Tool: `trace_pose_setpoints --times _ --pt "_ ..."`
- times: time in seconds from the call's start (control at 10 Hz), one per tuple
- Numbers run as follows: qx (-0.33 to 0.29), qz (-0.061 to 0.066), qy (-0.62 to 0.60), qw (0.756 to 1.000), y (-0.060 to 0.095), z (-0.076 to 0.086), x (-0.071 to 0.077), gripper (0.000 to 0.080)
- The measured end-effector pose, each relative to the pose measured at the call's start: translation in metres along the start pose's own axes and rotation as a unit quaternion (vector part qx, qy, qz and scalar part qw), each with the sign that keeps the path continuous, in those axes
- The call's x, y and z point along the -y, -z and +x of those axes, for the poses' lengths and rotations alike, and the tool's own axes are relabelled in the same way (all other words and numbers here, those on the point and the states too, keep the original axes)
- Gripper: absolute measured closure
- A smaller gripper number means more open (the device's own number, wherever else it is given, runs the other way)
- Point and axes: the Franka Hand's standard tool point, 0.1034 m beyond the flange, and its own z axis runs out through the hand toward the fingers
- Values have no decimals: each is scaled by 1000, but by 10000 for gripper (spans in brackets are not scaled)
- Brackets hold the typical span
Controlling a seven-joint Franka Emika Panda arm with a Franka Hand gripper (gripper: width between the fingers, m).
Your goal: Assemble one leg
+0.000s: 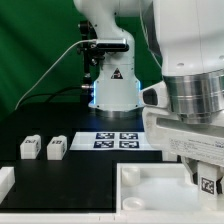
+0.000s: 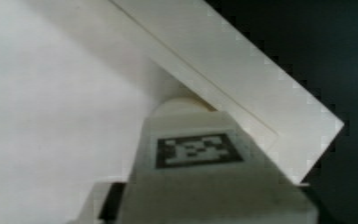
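My gripper point(image 1: 205, 182) hangs low over the right part of the big white tray-like piece point(image 1: 150, 190). It is shut on a leg point(image 1: 210, 184), a small white block with a black-and-white tag. In the wrist view the leg point(image 2: 201, 150) fills the space between the jaws of my gripper point(image 2: 202, 198). Its far end sits in the inner corner of the tray, against the raised rim point(image 2: 238, 75). A dark finger point(image 2: 117, 203) shows on each side of it. Two more legs point(image 1: 30, 147) point(image 1: 56, 148) stand side by side on the black table at the exterior view's left.
The marker board point(image 1: 115, 139) lies flat in front of the arm's base point(image 1: 112, 92). A white part point(image 1: 5, 181) shows at the lower left edge of the exterior view. My own arm hides the right side of the table.
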Motion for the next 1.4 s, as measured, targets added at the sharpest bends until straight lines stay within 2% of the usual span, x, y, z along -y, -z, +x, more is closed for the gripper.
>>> trace_pose_setpoints --times 0.1,0.2,0.3,0.4,0.5,0.7,0.8,0.9,1.0,1.4 --pt "-1 16 -124 992 -2 0 -1 512" --pt "0 38 -228 973 -2 -4 -2 512" --pt "13 53 -336 940 -2 -3 -2 511" --pt "15 55 -386 921 -1 -3 -2 511" --pt "15 55 -400 915 -1 -3 -2 511" --pt "13 53 -351 935 -1 -4 -3 504" --pt "18 39 -303 952 3 -6 -3 318" --pt "22 27 -229 973 9 -10 -2 204" --pt "21 18 -155 987 12 -12 0 165" --pt "16 19 23 999 9 -10 -2 150"
